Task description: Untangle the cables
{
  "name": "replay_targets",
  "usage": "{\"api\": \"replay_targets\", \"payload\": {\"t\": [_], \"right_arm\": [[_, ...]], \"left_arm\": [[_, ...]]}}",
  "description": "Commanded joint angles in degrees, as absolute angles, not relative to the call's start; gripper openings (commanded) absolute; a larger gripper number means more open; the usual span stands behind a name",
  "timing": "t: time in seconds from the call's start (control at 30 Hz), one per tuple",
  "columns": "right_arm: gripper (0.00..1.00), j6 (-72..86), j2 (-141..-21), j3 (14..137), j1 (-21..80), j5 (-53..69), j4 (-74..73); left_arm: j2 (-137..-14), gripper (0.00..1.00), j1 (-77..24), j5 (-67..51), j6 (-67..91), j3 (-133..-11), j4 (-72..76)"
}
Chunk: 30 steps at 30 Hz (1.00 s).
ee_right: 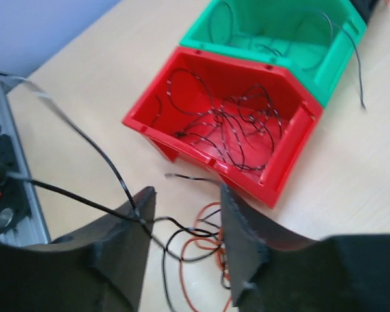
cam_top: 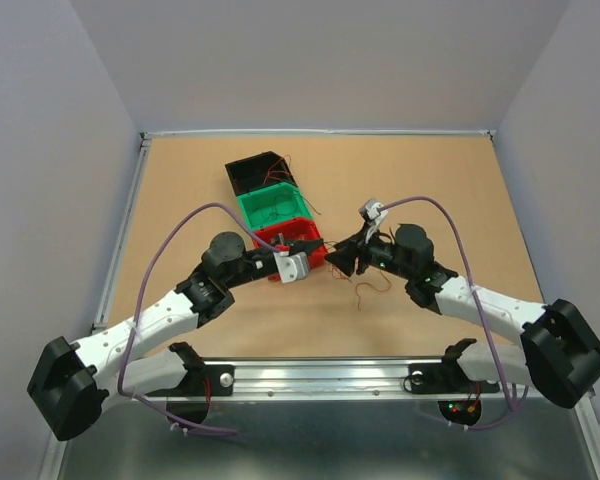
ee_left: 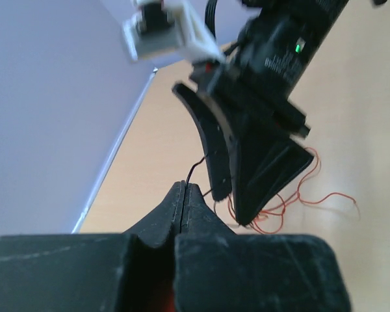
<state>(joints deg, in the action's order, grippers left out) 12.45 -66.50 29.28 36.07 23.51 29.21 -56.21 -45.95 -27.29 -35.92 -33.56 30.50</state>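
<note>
Your thin red-orange wires (cam_top: 368, 285) lie in a loose tangle on the brown fibreboard surface (cam_top: 430, 190). They sit near the middle, between the two arms and just to the right of the open red plastic bin (ee_right: 234, 65).

From the right wrist view you see orange loops and black loops overlapping under the right end effector (ee_right: 182, 198). Its fingers stand spread over the tangle with a clear gap between them. One black strand (ee_right: 84, 140) runs slantwise from the upper left down to the inner edge of its left finger (ee_right: 127, 240).

Your left end effector (ee_left: 184, 195) is pressed together. A hair-thin black wire rises from the seam at its tip, so it looks pinched there. This tip sits close in front of the right end effector, with the red-orange loops on the surface beyond.

More wires are in the bins. A tangle of black ones lies on the floor of the red bin. A few black ones lie in the green plastic bin (ee_right: 331, 68) touching it behind, and one hangs over that bin's right wall. A black plastic bin (cam_top: 242, 165) ends the row at the far side.
</note>
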Motion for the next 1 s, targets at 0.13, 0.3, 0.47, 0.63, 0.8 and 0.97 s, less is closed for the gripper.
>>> {"api": "replay_targets", "payload": {"t": [0.13, 0.3, 0.47, 0.63, 0.8, 0.97], "right_arm": [[0.34, 17.9, -70.1, 33.7, 36.7, -2.8, 27.8], [0.35, 24.6, -71.9, 34.7, 30.9, -5.8, 22.2], [0.32, 29.8, -73.9, 34.3, 25.4, -5.1, 20.3], [0.27, 33.2, -73.7, 34.7, 24.3, -13.3, 17.1], [0.32, 35.0, -71.2, 33.5, 24.0, -18.8, 16.1], [0.57, 33.9, -68.7, 33.0, 24.0, -16.5, 16.3]], "left_arm": [[-51.7, 0.00, -45.7, -30.4, -33.0, -46.8, 28.8], [-51.2, 0.00, -45.6, -20.9, -35.4, -58.0, 22.5], [-54.7, 0.00, -43.6, -9.3, -35.7, -67.3, 21.4], [-63.3, 0.00, -34.9, -10.2, -32.0, -72.7, 20.7], [-69.9, 0.00, -26.8, -14.0, -28.0, -75.8, 20.9], [-71.2, 0.00, -25.1, -20.8, -28.9, -75.1, 18.9]]}}
